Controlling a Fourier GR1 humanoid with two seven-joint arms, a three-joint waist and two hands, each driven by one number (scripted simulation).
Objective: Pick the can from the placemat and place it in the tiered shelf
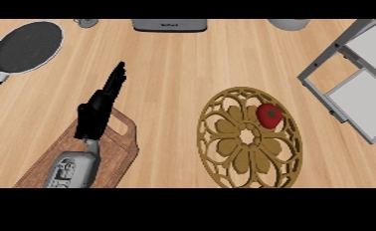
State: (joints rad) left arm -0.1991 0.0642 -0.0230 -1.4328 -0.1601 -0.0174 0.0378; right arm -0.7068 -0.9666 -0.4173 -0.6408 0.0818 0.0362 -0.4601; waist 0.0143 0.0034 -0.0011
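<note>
Red can sits on the round openwork placemat; the grey tiered shelf holds nothing; the left hand lies straight-fingered, empty.

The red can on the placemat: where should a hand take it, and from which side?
The red can stands upright on the right part of the round openwork placemat, its top facing the camera. I would wrap its curved side wall below the top, coming from the right, since the tiered shelf lies that way. Only the left hand shows, open, far to the left.
</note>
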